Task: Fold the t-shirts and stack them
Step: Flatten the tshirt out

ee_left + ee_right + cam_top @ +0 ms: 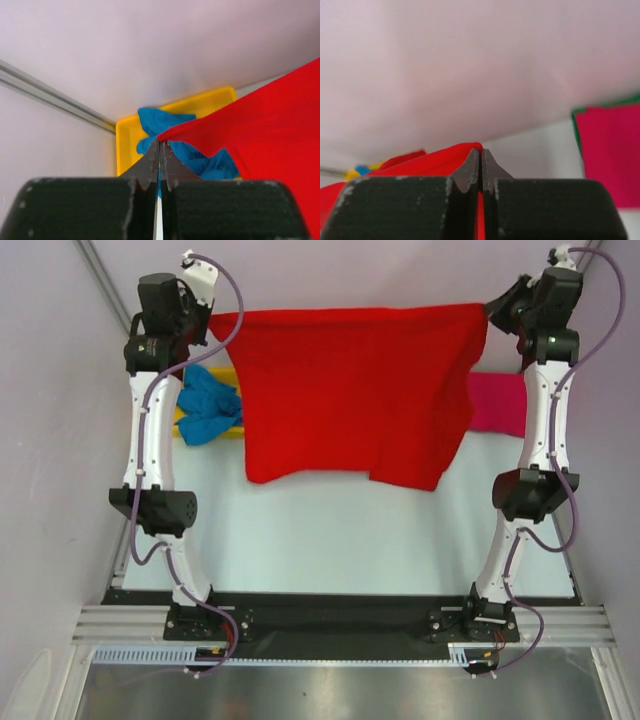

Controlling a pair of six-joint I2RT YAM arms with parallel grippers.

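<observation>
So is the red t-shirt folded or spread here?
Spread: the red t-shirt is stretched out full width, its top corners pinched by the left gripper and the right gripper.

A pale table [330,530] carries everything. At its far left corner sits a yellow tray [126,145] with a bunched blue t-shirt [208,405] in it. At the far right lies a flat folded magenta-pink t-shirt [497,403], with the green edge [575,127] of another garment showing along its side, under it
</observation>
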